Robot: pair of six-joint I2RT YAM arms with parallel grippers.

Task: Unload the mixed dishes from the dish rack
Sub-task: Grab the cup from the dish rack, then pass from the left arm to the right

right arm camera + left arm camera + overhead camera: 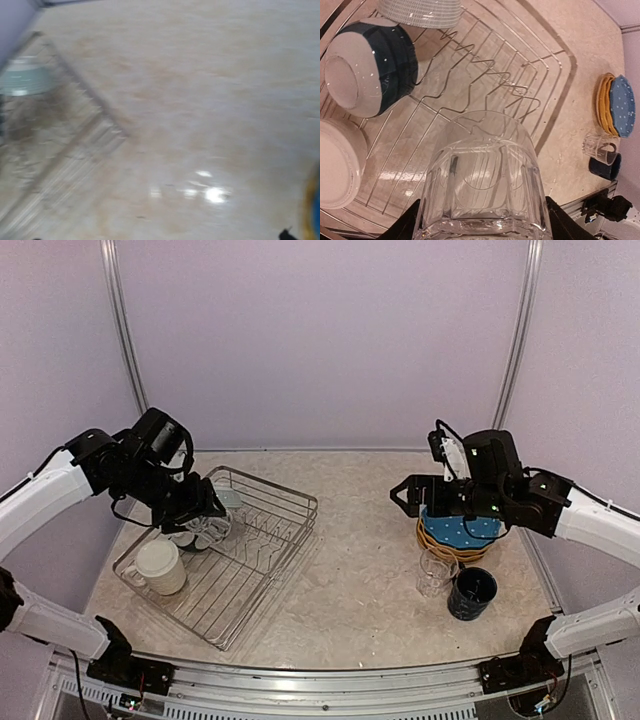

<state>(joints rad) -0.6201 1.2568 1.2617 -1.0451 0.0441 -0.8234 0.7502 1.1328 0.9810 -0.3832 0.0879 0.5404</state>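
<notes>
Glass is the thing to watch here. The left tool (pixel 483 223) is clamped on a clear glass (pixel 482 170), with one finger on each side of it. The glass is over the left part of the dish rack (pixel 287 502), near the cream mug (pixel 160 565) and a dark blue and white bowl (pixel 370 65). Its long way points straight out from the tool, toward the rack wires.

The right tool (pixel 402 496) has its fingers apart and holds nothing. It hovers over the right side of the surface (pixel 350 590), by the stack of dotted plates (pixel 455 532). A second clear glass (pixel 437 572) and the navy mug (pixel 472 593) stand just in front of the plates. That looks like the place for unloaded dishes. It lies well to the right of the held glass, past the rack. The right arm is nearer to it, but the left arm has the glass and would likely have to carry it right.
</notes>
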